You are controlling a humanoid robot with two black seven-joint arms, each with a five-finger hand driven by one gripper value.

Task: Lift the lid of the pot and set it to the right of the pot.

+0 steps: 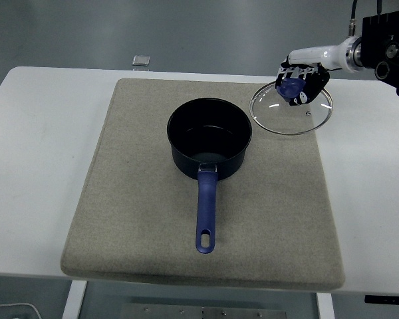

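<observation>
Right hand [302, 84], fingers clamped on the knob, holds the lid [292, 110] near the mat's [139, 219] far right corner. It's clear of the pot [209, 139], ready to set down.

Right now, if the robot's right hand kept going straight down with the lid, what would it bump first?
Probably the grey mat: the right hand holds the glass lid over its right corner, beside the pot. Height is unclear.

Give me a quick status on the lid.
Right hand shut on lid knob. Glass lid held right of the pot, over the mat's edge. Nothing in the way.
</observation>
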